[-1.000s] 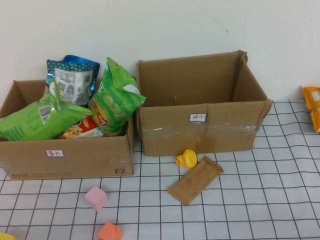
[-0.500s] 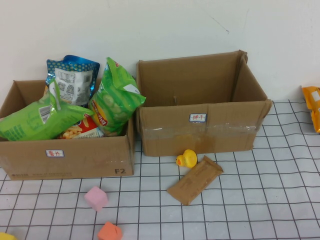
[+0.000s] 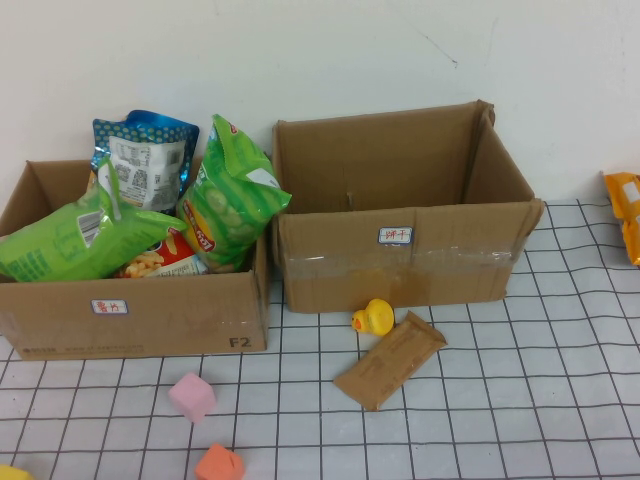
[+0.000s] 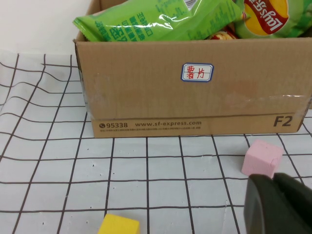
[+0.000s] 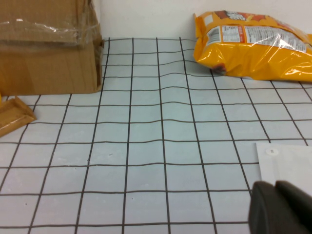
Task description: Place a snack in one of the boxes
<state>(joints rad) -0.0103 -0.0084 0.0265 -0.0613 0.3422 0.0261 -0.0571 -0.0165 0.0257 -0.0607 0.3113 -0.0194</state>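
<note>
The left cardboard box (image 3: 140,315) holds several snack bags, among them a green bag (image 3: 232,195). The right box (image 3: 400,262) looks empty. A flat brown snack packet (image 3: 390,360) lies on the checked cloth in front of the right box. An orange snack bag (image 3: 625,215) lies at the far right and also shows in the right wrist view (image 5: 253,48). Neither gripper shows in the high view. My left gripper (image 4: 273,178) is shut and empty, well above the cloth near a pink cube (image 4: 262,158). My right gripper (image 5: 275,185) is shut and empty over the cloth, well short of the orange bag.
A yellow toy duck (image 3: 375,317) sits beside the brown packet. A pink cube (image 3: 192,396) and an orange cube (image 3: 220,464) lie in front of the left box. A yellow cube (image 4: 119,225) and a white sheet (image 5: 287,163) lie near the grippers.
</note>
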